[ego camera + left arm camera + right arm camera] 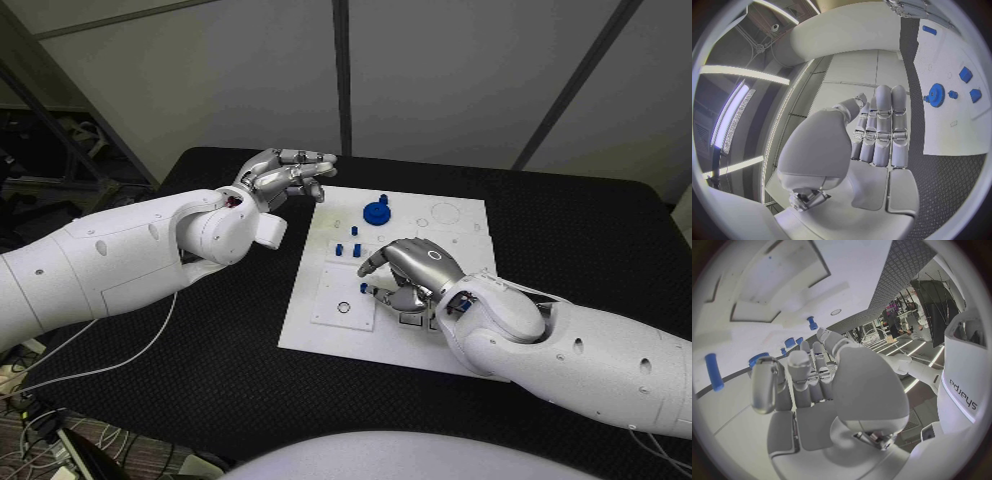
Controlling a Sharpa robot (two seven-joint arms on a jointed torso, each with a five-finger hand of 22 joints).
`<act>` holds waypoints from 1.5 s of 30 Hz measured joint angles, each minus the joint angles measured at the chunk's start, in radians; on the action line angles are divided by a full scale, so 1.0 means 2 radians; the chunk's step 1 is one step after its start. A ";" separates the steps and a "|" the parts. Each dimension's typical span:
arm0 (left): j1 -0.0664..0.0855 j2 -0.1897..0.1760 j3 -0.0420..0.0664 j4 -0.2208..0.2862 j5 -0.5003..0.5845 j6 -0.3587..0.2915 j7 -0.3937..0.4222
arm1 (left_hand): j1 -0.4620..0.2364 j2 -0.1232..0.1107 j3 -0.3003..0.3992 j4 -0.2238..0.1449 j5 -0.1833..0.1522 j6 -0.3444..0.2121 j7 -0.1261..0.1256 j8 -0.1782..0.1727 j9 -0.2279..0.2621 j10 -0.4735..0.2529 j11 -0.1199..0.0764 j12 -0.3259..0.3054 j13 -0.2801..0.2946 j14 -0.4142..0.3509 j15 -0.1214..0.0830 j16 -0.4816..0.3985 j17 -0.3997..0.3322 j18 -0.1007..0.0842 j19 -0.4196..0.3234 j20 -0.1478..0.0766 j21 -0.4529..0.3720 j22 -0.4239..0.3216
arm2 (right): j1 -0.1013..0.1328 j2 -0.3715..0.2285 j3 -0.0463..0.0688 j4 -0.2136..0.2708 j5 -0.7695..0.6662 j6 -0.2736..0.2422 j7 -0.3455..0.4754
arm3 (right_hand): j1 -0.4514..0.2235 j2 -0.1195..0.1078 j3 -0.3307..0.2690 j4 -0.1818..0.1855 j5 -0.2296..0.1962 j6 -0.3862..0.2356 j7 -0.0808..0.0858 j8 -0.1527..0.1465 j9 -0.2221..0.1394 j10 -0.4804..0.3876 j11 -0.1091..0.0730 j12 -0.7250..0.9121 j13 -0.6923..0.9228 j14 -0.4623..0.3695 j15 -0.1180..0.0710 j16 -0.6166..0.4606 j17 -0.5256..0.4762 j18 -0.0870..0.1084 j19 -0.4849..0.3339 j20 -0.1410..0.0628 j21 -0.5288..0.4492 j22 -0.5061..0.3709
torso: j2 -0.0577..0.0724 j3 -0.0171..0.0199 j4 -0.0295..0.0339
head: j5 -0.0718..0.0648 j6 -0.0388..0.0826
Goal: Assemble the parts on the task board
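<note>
The white task board (447,235) lies in the middle of the black table. On its far part stand a blue gear (376,212) and four small blue pieces (348,246). My right hand (411,270) arches over the board's middle with its fingers bent down and nothing in them. A blue peg (714,371) lies on the board just off its thumb. My left hand (289,175) hovers beyond the board's far left corner, fingers held together and holding nothing. From the left wrist, the gear (934,93) and blue pieces (966,75) lie off to the side of that hand (879,135).
The board has a raised square plate with a round hole (343,305) at its near left, round outlines at its far right, and rectangular recesses at its near right. Black table (216,330) surrounds the board. A white cable (130,355) runs along the left side.
</note>
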 measured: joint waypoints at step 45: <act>0.000 -0.001 -0.002 -0.001 0.000 0.009 -0.003 | 0.000 0.000 -0.001 0.001 0.000 0.000 0.000 0.000 0.000 -0.002 -0.002 0.000 0.000 0.000 0.000 0.000 0.000 0.008 0.000 0.000 0.000 -0.001 | 0.048 -0.070 0.032 -0.013 0.036 0.152 -0.047 | 0.074 0.029 -0.094 0.081 -0.029 -0.006 -0.007 0.003 -0.034 0.042 -0.012 0.025 -0.002 0.006 -0.008 0.022 -0.005 0.008 0.000 0.002 0.006 0.000 | 0.000 -0.0006 0.0009 | -0.029 0.017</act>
